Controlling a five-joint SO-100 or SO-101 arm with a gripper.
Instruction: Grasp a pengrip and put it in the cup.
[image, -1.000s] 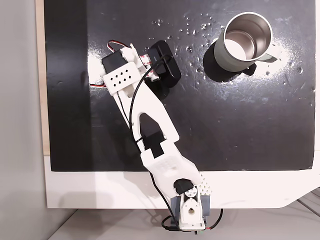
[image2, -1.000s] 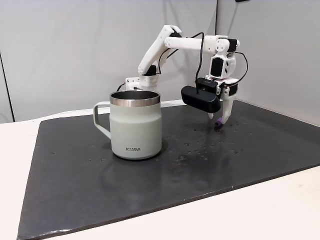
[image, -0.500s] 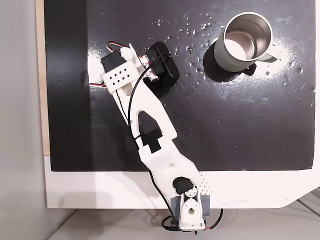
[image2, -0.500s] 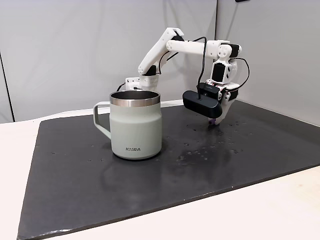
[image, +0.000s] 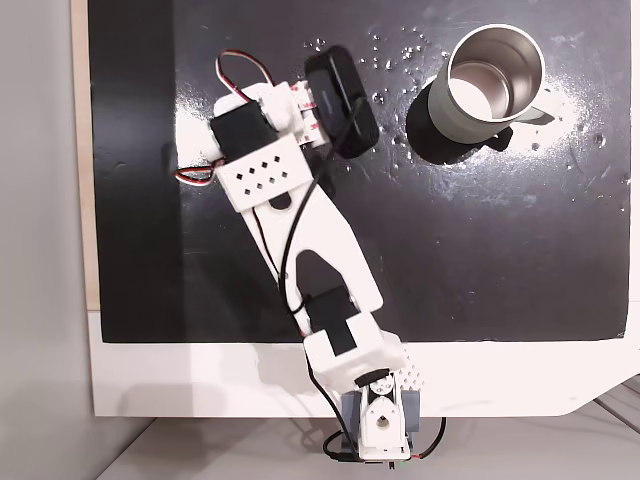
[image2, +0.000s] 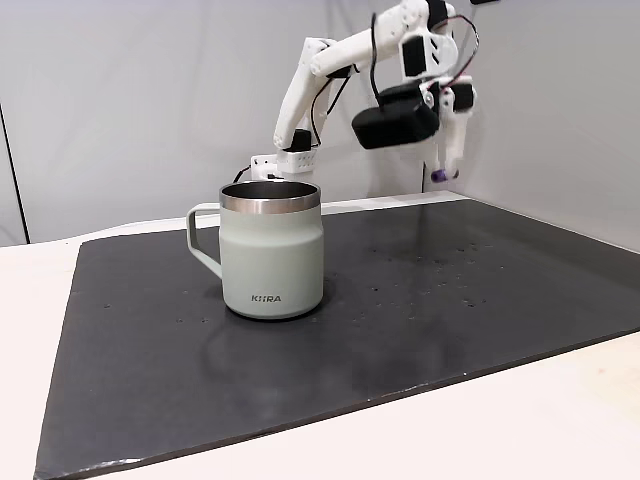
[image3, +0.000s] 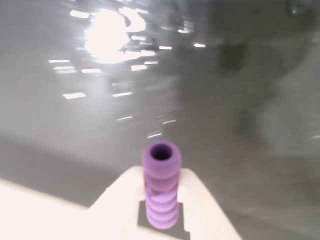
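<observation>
On your white table (image2: 30, 262) lies a glossy black mat (image2: 420, 300) carrying the cup (image2: 271, 250), grey walls behind. Above it, your hand (image2: 443, 172) is clamped on the pengrip (image3: 161, 187).

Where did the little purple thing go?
The pengrip is pinched in the gripper, high above the black mat, right of the cup in that fixed view.

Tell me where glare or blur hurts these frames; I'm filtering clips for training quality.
Wrist view: the background is streaked with motion blur and a bright glare patch sits at upper left, yet the pengrip in the gripper is fairly sharp. Top-down fixed view: lamp glare whitens the black mat beside the cup. Side fixed view: even light, sharp, only a soft reflection under the cup.
</observation>
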